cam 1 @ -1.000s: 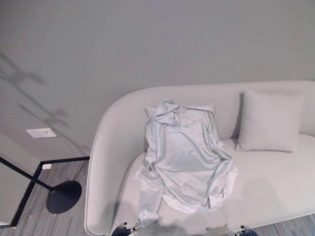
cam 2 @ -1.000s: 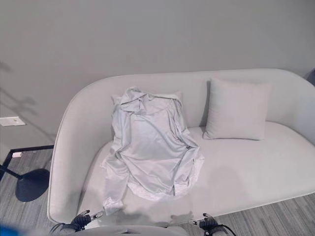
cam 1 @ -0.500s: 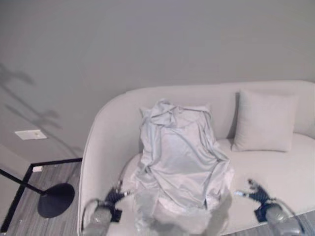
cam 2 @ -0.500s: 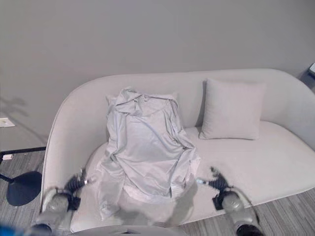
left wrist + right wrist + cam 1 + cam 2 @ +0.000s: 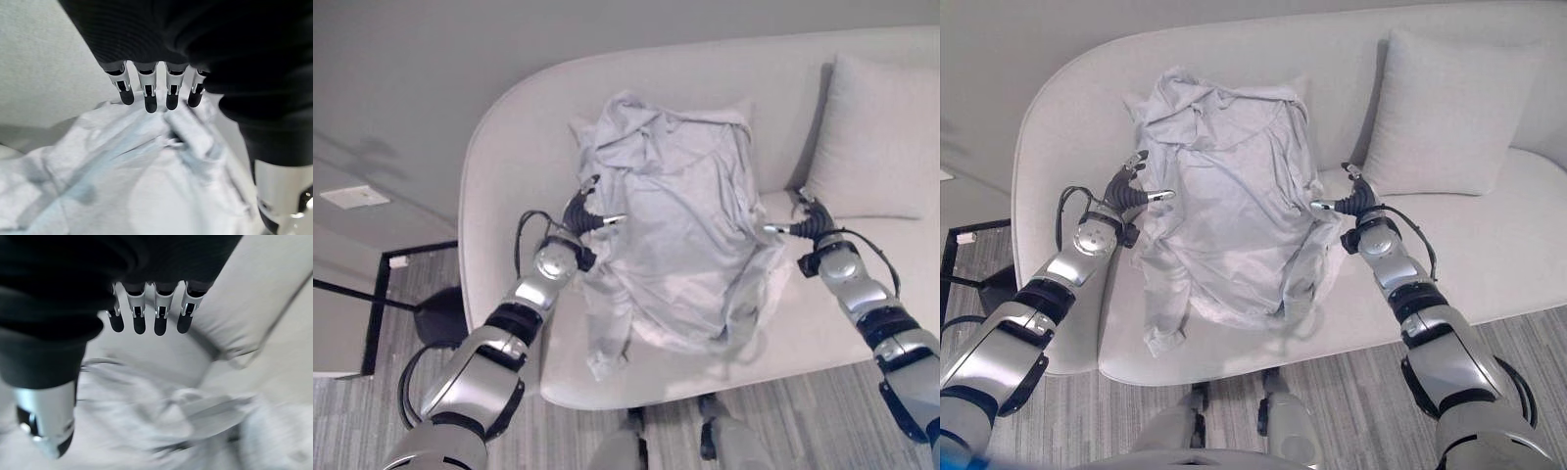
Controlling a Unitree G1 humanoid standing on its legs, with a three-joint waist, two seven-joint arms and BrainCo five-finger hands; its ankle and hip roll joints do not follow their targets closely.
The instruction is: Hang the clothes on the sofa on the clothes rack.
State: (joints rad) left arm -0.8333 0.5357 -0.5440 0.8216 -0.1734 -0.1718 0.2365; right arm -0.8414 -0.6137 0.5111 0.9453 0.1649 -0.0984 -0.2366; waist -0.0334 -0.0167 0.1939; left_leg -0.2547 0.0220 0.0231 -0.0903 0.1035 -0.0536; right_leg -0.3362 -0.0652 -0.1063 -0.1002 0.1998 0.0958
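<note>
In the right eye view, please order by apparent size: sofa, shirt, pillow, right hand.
1. Sofa
2. Shirt
3. Pillow
4. Right hand

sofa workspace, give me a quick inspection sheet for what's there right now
surface: pale grey sofa, seat bare to the robot's right of the garment.
job's things: light grey shirt draped over backrest and seat, crumpled, one sleeve hanging toward the front edge; clothes rack: nothing seen.
clutter: one cushion leaning on the backrest.
hands: left hand at the shirt's left edge, right hand at its right edge; fingers straight in both wrist views, nothing gripped.
cables: black ones looping along both robot arms.
surroundings: grey wall, wood-look floor, black floor stand base beside the sofa.
</note>
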